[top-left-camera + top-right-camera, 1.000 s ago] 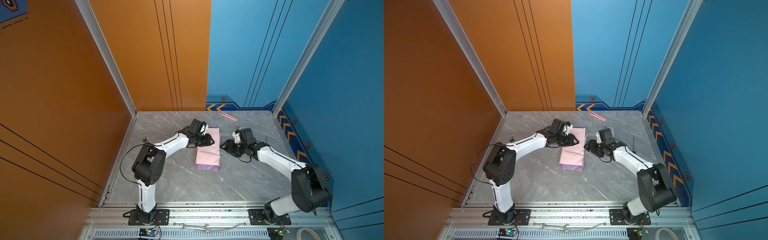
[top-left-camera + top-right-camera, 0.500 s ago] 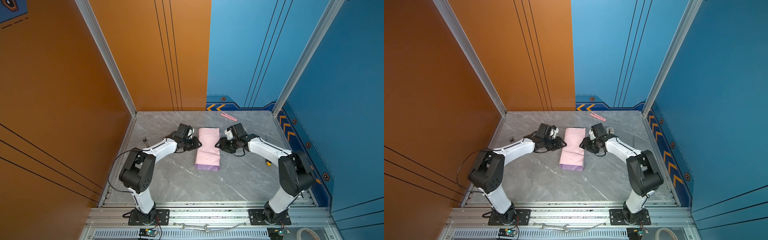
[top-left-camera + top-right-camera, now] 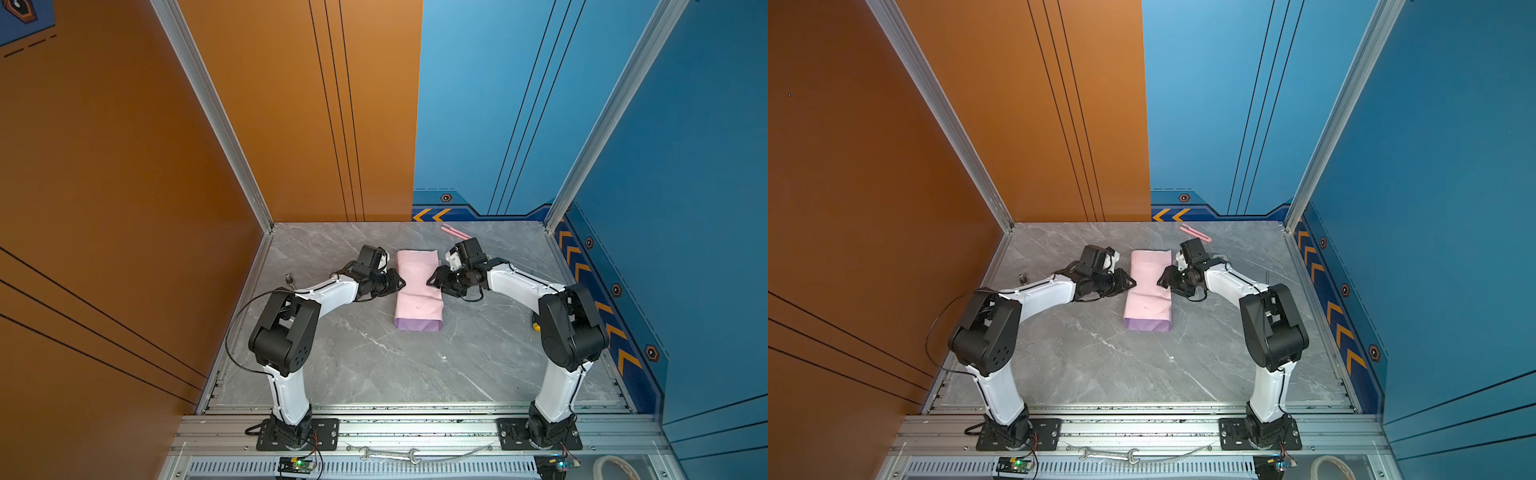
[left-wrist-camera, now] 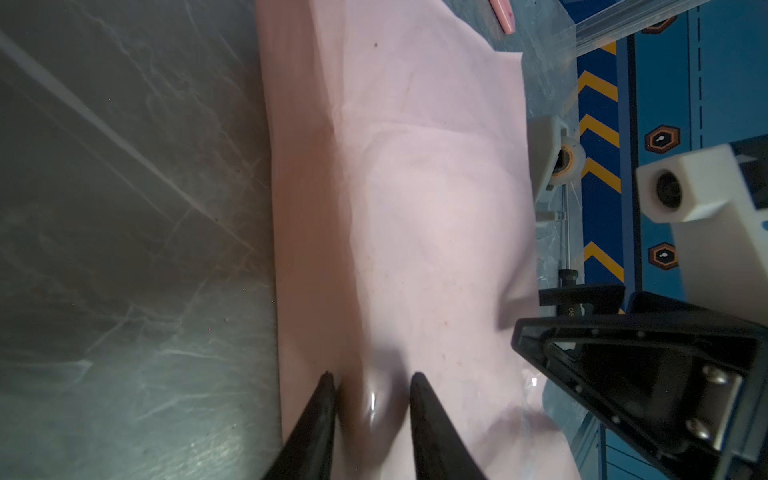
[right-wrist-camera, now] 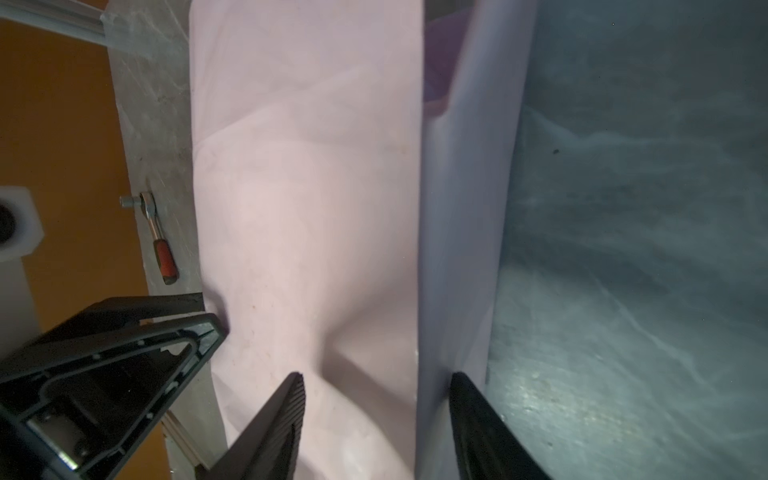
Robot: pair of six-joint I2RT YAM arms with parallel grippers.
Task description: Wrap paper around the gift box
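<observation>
We look down on a grey marbled table point(image 3: 374, 365) closed in by tall walls: orange panels point(image 3: 124, 166) from 9 to 12 o'clock, blue panels point(image 3: 685, 166) from 12 to 3, with aluminium posts at the far corners. Both arm bases are bolted to a rail at 6 o'clock, where a wrench point(image 3: 388, 455) lies. A tape roll point(image 3: 615, 467) sits at 5 o'clock. A pink cutter point(image 3: 456, 232) lies at 1 o'clock near the back wall, and a ratchet point(image 3: 289, 277) at 10 o'clock by the orange side.

The paper point(image 3: 417, 291) lies just past the table's centre, folded into a long bundle running 12 to 6, pale pink outward with lilac showing at its 6 o'clock end. The box is out of sight, so we cannot place it.

The left gripper point(image 3: 401, 283) meets the bundle's 9 o'clock side. Its jaws are narrow with a bulge of paper between the tips, and we cannot tell whether they clamp it. The right gripper point(image 3: 430, 279) meets the 3 o'clock side. Its jaws are wider, one tip on the top face and the other down by the side flap.

A second ago the left gripper was at the bundle's 11 o'clock corner and the right stood clear at 3 o'clock. Now both are at its waist, which has narrowed. The bundle itself has shifted slightly toward 12 o'clock.
</observation>
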